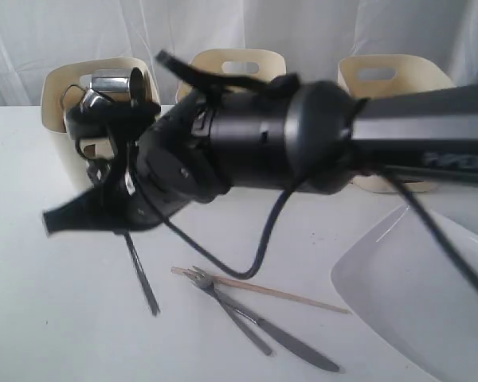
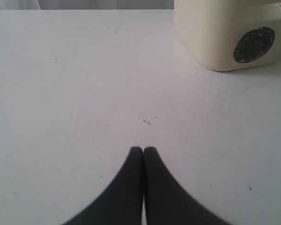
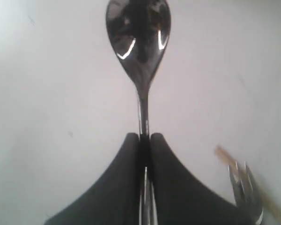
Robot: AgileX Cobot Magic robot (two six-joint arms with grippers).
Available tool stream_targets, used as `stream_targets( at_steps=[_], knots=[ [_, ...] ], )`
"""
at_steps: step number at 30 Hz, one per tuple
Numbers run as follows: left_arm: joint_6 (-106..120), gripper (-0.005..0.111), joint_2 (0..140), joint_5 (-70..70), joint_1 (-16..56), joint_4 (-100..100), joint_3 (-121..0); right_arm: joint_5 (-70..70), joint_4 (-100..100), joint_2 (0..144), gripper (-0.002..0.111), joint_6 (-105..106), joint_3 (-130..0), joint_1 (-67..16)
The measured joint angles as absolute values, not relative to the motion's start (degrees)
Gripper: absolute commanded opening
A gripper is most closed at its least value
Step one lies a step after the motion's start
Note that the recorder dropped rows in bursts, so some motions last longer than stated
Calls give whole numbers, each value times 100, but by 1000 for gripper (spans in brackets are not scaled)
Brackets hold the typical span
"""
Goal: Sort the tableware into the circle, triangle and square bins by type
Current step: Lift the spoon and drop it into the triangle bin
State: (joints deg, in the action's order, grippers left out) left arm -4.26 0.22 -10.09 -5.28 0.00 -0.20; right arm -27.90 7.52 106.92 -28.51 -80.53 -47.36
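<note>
Here the right gripper (image 3: 144,137) was clamped on the handle of the steel spoon (image 3: 138,28). The left gripper (image 2: 143,149) was pressed together, holding nothing, near the circle bin (image 2: 215,37).

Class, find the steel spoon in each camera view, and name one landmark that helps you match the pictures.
Exterior view: the shiny steel spoon is left of centre, its handle slanting down towards the table.
Left wrist view: not in it.
Right wrist view: centre, clamped in the black right end effector.
Shared landmark: the steel fork, seen in the exterior and right wrist views.
</note>
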Motion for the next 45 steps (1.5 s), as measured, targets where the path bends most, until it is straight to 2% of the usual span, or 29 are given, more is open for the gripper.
stream_targets(
  at_steps=[6, 11, 20, 24, 31, 40, 45],
  knots=[
    [-426, 0, 22, -1009, -528, 0, -20, -402, 1552, 9803, 0, -2886, -8053, -4330],
    [-426, 0, 22, -1009, -528, 0, -20, -142, 1541, 9958, 0, -2886, -8063, -3250],
    [-426, 0, 22, -1009, -528, 0, -20, 658, 1327, 9992, 0, -3164, -7903, -2111],
    [-426, 0, 22, -1009, -528, 0, -20, 1501, 755, 10066, 0, -3186, -7507, -1719],
    [-426, 0, 22, -1009, -528, 0, -20, 4216, 74, 10851, 0, -3061, -7481, -1568],
    [-426, 0, 22, -1009, -528, 0, -20, 4421, -66, 12163, 1, -2413, -8125, -1568],
    [-426, 0, 22, -1009, -528, 0, -20, 4269, -268, 12462, 15, -1991, -8364, -1568]
  ],
)
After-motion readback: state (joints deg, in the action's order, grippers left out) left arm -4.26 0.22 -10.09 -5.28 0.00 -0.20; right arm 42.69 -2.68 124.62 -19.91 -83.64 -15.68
